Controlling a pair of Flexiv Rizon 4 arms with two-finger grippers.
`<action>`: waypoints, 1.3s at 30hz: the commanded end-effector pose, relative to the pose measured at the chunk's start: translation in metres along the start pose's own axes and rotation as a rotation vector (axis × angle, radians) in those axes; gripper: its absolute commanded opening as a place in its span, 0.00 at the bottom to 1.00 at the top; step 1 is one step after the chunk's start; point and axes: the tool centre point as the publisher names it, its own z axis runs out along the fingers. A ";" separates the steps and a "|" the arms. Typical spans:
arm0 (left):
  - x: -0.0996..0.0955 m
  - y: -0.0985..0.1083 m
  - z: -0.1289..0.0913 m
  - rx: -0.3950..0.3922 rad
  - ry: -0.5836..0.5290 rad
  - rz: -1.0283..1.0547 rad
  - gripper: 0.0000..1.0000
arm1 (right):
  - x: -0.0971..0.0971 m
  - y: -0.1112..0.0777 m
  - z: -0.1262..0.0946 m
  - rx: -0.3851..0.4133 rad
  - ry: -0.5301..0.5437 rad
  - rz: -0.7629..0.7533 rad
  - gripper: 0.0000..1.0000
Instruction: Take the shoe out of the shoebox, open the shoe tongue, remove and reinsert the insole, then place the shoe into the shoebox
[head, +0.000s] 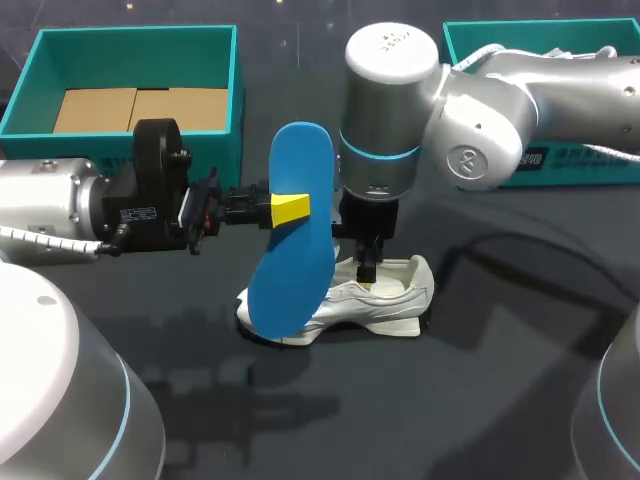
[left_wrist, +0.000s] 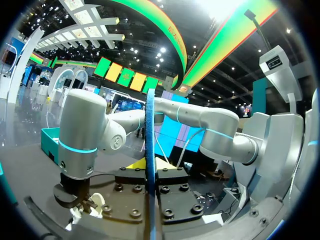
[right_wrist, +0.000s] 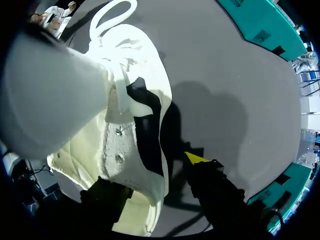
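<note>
My left gripper (head: 290, 208) holds a blue insole (head: 295, 160) upright above the table, its yellow tips shut on the insole's middle. In the left wrist view the insole (left_wrist: 150, 125) stands edge-on between the left gripper's (left_wrist: 150, 167) fingers. Below lies a white shoe (head: 385, 305) on the dark table. My right gripper (head: 368, 268) points straight down into the shoe's opening. In the right wrist view the right gripper (right_wrist: 152, 175) straddles the shoe's (right_wrist: 125, 100) side wall, one finger inside and the yellow-tipped finger (right_wrist: 196, 160) outside, apart from the wall.
A teal shoebox (head: 30, 70) with cardboard in its bottom stands at the back left. A second teal box (head: 470, 40) sits at the back right, behind my right arm. The dark tabletop (head: 450, 400) stretches in front of the shoe.
</note>
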 end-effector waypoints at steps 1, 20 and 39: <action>0.001 0.002 0.001 0.003 -0.003 0.000 0.00 | 0.000 0.003 0.002 0.007 0.005 -0.002 0.00; 0.001 0.002 0.001 0.003 -0.003 0.000 0.00 | 0.010 -0.005 -0.015 -0.041 0.034 0.150 0.00; 0.001 0.002 0.001 0.003 -0.003 0.000 0.00 | 0.030 -0.028 -0.043 -0.061 -0.044 0.424 0.00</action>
